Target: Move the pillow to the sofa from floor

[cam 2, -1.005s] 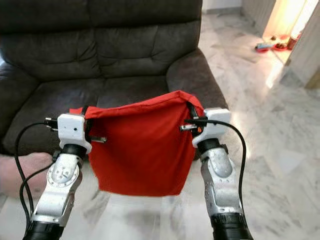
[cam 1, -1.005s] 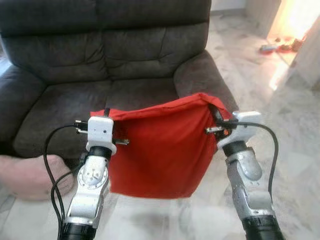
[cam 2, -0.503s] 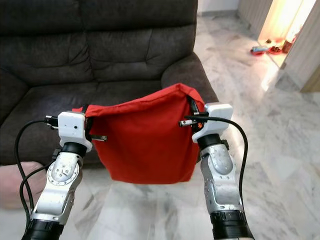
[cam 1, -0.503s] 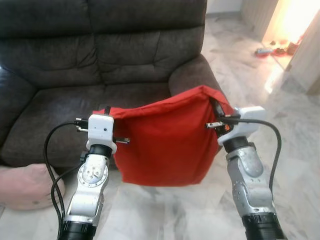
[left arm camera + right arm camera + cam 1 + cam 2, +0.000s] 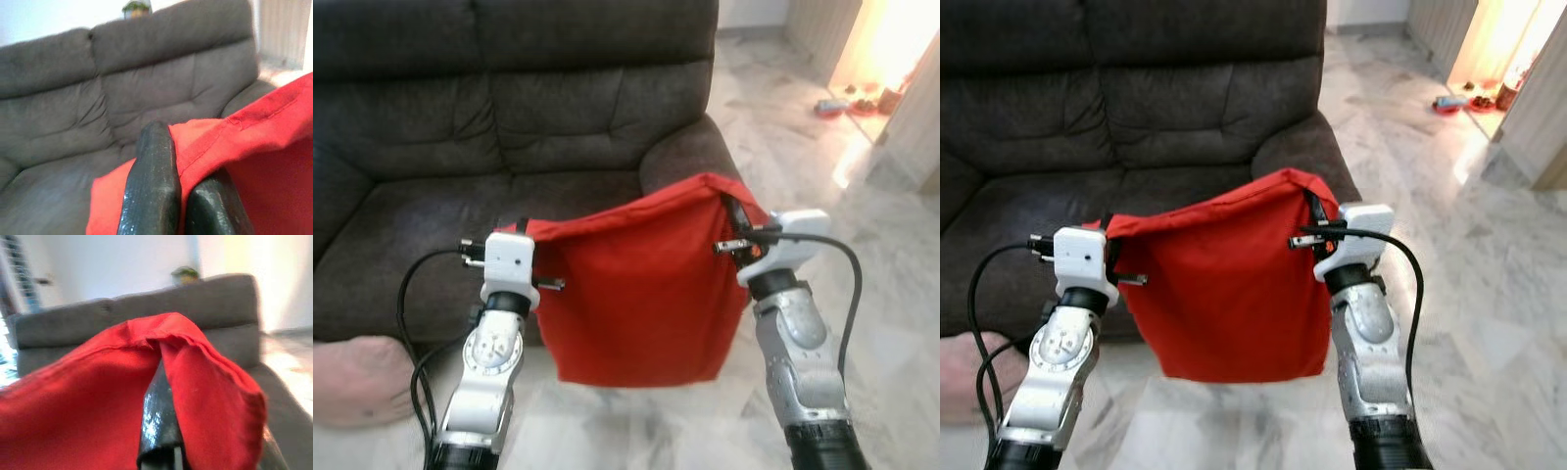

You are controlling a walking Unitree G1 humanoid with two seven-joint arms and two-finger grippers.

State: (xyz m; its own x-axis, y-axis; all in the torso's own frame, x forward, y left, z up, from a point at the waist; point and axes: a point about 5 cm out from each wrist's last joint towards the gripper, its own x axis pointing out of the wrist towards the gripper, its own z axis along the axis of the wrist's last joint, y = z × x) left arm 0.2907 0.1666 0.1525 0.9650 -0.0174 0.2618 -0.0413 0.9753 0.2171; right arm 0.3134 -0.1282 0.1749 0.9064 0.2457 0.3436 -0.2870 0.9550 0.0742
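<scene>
Clearly the red pillow [image 5: 641,289] is light and soft, because it hangs slack in the air before the sofa [image 5: 460,147], each top corner pinched by the closed left tool [image 5: 522,231] and right tool [image 5: 732,217].

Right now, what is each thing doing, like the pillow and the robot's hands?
Pillow: off the floor, hanging between both grippers, in front of the sofa.
Left gripper: shut on the pillow's upper corner.
Right gripper: shut on the other upper corner, held higher.
Sofa: seat bare.
Pink cushion: lying on the floor.
</scene>
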